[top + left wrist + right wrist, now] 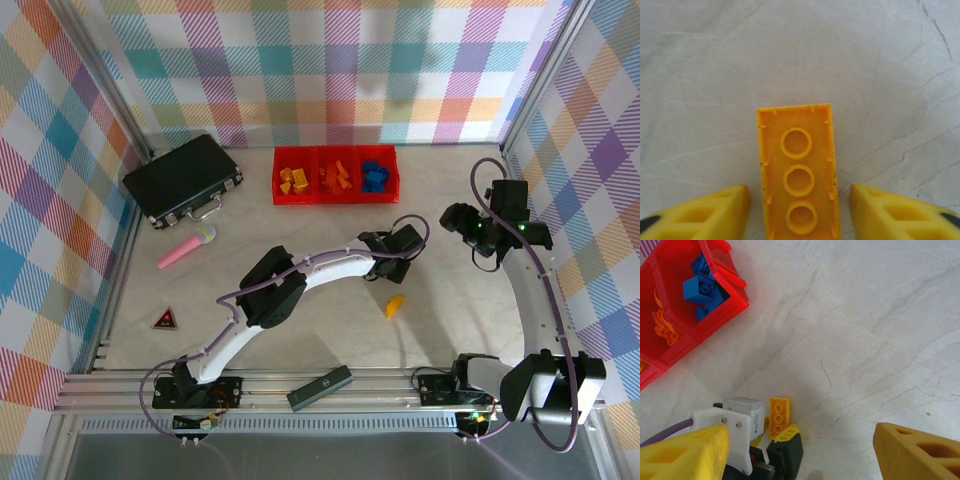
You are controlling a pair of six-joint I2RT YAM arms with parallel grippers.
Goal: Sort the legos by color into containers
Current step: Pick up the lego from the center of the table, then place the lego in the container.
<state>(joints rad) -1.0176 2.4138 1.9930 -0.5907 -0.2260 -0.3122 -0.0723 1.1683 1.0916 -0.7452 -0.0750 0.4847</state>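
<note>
A yellow three-hole brick (798, 175) lies upside down on the table, between the fingers of my left gripper (799, 212). That gripper is open, with a gap on each side of the brick. The same brick (779, 415) shows in the right wrist view just ahead of the left gripper (772, 435). My right gripper (460, 222) hovers open and empty to the right of the left one (388, 262). A curved yellow brick (396, 305) lies alone nearer the front. The red containers (335, 198) at the back hold yellow, orange and blue (699, 287) bricks.
A black latched case (183, 180) sits at the back left, with a pink stick (185, 248) in front of it. A small dark triangle (166, 320) lies near the left edge. A black bar (320, 387) rests on the front rail.
</note>
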